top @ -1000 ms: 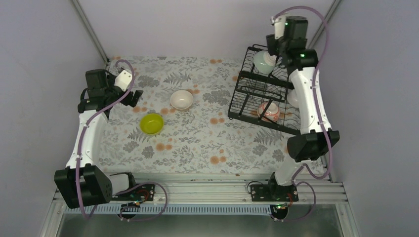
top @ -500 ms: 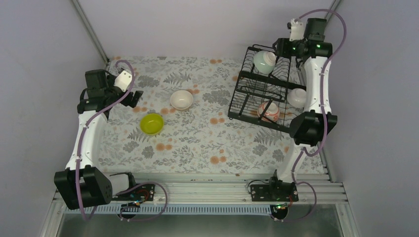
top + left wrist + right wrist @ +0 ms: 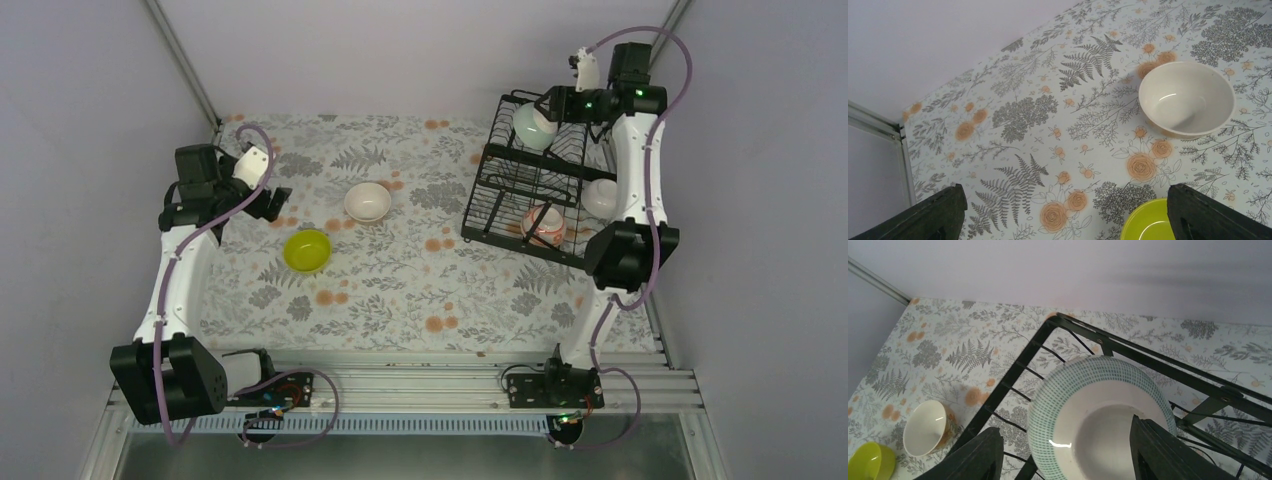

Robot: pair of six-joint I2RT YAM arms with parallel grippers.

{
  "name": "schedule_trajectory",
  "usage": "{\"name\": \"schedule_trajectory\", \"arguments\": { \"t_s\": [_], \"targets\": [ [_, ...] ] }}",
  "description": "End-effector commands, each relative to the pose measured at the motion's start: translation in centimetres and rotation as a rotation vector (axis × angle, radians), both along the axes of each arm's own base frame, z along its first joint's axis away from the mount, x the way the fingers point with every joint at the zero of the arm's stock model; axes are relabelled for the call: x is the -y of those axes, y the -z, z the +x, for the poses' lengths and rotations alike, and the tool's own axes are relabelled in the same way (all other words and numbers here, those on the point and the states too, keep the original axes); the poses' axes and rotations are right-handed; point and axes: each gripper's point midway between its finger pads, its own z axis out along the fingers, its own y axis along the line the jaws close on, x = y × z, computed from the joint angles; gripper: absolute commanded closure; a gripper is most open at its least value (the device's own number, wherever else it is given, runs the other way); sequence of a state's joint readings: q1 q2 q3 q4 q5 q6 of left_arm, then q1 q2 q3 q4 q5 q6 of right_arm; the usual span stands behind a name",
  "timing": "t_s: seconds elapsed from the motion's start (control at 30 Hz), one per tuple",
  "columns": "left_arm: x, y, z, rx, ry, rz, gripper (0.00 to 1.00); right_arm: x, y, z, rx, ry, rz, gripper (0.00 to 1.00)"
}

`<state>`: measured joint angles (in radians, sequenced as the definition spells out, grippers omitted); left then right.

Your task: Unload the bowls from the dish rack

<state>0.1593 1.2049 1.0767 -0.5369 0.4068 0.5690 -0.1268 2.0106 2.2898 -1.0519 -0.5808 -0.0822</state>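
Right arm (image 3: 632, 160): came down and turned beside the rack (image 3: 500, 190) over the last second, and now reaches in from its far right.
Rack: far right of the table (image 3: 420, 290).
Mint bowl (image 3: 1098, 405): upper tier, tipped on edge, base toward the right gripper (image 3: 1064, 424).
Patterned bowl (image 3: 545, 222): lower tray.
White bowl (image 3: 600, 197): rack's right end.
Tan bowl (image 3: 367, 203), lime bowl (image 3: 307, 250): on the table, mouths up.
Right gripper: fingers apart either side of the mint bowl, not clamped.
Left gripper (image 3: 1063, 215): spread wide, empty.

Bright, even, diffuse light, soft shadows, sharp focus, small glint on the mint bowl's underside
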Motion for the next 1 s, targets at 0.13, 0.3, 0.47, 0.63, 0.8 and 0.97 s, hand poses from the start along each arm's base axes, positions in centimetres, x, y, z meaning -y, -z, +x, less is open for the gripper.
{"name": "schedule_trajectory", "arguments": {
  "t_s": [0.13,0.3,0.47,0.63,0.8,0.97],
  "targets": [
    [0.7,0.3,-0.2,0.015,0.041,-0.007,0.0,1.2,1.9,0.0,-0.054,0.041,-0.035,0.38],
    [0.7,0.6,-0.2,0.008,0.039,-0.007,0.0,1.5,2.5,0.2,-0.058,0.053,-0.052,0.39],
    [0.7,0.8,-0.3,0.004,0.039,-0.007,0.0,1.8,3.0,0.4,-0.066,0.063,-0.062,0.39],
    [0.7,0.6,-0.4,0.008,0.039,-0.003,0.0,2.0,3.2,0.7,-0.062,0.068,-0.076,0.4],
    [0.7,0.8,-0.4,0.005,0.04,-0.003,0.0,2.2,2.8,0.7,-0.046,0.075,-0.081,0.39],
    [0.8,0.8,-0.4,0.005,0.044,-0.007,0.0,2.1,3.0,0.9,-0.052,0.068,-0.073,0.37]
  ]
}}
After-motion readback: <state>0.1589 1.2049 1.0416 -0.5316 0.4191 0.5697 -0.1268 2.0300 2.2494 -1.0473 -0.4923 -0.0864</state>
